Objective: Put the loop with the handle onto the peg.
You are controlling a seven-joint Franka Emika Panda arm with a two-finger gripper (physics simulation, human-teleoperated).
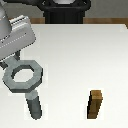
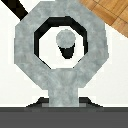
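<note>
Loop with the handle [image 1: 24,75] is carried flat above the peg [image 1: 34,106], near the exterior view's left edge of the desk [image 1: 80,55]. It is gripped by its tab, so the hole is left free. The hand [image 1: 11,64] is closed on the tab, though its fingers are barely seen. In the wrist view the peg's top [image 2: 65,39] is seen inside the ring's hole [image 2: 37,30], slightly off centre, which suggests alignment before lowering. The brown block [image 1: 96,104] stands well apart.

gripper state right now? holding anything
gripper: closed on the handle of the loop with the handle, held above the peg.
</note>
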